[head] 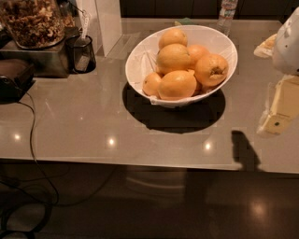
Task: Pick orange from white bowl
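Observation:
A large glossy white bowl [140, 58] with a tilted rim stands on the grey counter, holding several yellow-orange fruits. The orange [211, 70] with the dark puckered stem scar lies at the bowl's right side, scar facing forward. Smoother oranges fill the middle [174, 58] and the front [177, 85]. My gripper [280, 109] hangs at the right edge of the view, to the right of the bowl and clear of it, above the counter. It holds nothing that I can see.
A small dark glass cup [80, 53] stands at the back left beside a jar of nuts [33, 21] on a metal base. A white upright panel [108, 23] is behind the cup. A plastic bottle [227, 14] stands behind the bowl. A cable [35, 154] hangs over the counter's front edge at left.

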{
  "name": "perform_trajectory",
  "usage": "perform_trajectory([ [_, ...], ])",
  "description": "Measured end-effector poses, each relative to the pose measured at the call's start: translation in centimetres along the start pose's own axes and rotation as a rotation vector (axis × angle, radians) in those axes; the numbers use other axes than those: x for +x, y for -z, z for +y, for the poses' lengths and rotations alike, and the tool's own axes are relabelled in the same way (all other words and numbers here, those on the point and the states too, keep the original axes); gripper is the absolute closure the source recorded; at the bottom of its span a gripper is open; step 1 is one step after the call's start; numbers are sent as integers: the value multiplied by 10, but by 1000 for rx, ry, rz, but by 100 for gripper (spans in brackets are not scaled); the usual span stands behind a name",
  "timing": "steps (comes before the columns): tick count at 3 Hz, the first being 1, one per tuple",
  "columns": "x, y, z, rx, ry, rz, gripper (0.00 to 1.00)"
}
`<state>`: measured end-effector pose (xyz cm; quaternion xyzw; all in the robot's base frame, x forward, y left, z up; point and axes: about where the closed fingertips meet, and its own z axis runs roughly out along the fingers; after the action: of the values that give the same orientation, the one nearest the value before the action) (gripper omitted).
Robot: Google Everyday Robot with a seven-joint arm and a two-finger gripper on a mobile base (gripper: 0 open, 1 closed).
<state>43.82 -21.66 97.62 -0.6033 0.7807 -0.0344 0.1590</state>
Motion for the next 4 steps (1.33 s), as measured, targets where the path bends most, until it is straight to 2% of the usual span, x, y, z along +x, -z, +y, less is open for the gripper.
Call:
perform_trajectory([
  [1, -1, 0, -1, 3, 1, -3, 0],
  [2, -28, -6, -29, 15, 44, -73, 0],
  [3, -53, -7, -70, 47, 71, -139, 0],
  [4, -56, -1, -75, 63, 71, -150, 0],
])
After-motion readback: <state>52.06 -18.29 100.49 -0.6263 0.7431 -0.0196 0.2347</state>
